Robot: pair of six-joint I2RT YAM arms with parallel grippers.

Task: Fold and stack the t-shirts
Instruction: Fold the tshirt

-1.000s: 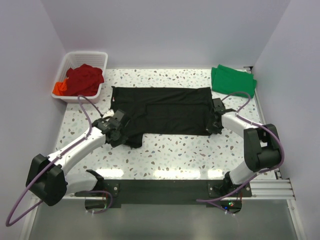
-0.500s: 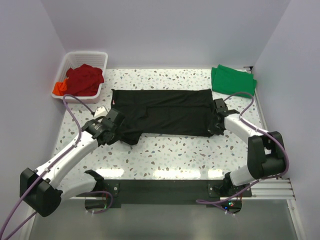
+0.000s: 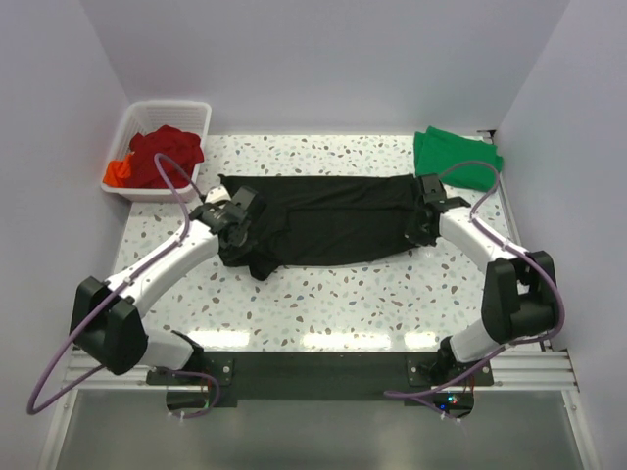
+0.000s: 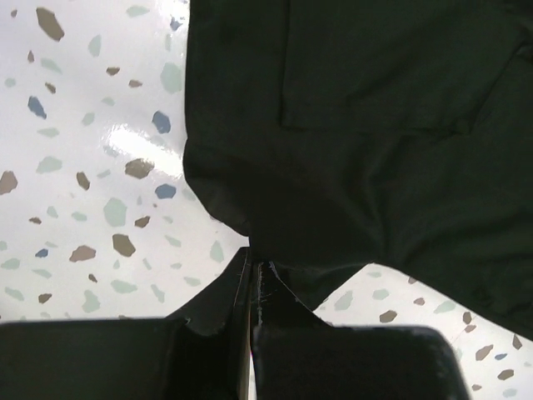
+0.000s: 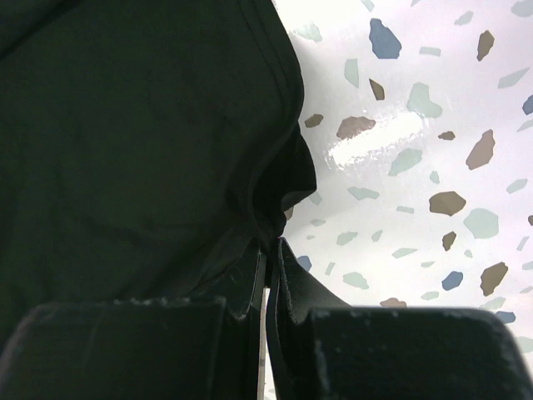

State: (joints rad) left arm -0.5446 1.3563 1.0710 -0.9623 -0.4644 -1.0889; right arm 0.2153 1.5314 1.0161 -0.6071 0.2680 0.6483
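A black t-shirt lies spread across the middle of the speckled table. My left gripper is shut on its left near edge, and in the left wrist view the black fabric bunches into the closed fingertips. On the other side my right gripper is shut on the right edge of the shirt; the pinched hem runs into the closed tips. A green t-shirt lies folded at the back right. Dark red and orange t-shirts sit in the basket.
The white slatted basket stands at the back left corner. Pale walls close in the table at the back and on both sides. Purple cables loop from both arms over the table.
Both grippers have carried the shirt's near edge toward the back, folding the black shirt into a narrower band. The left arm moved a little toward the back.
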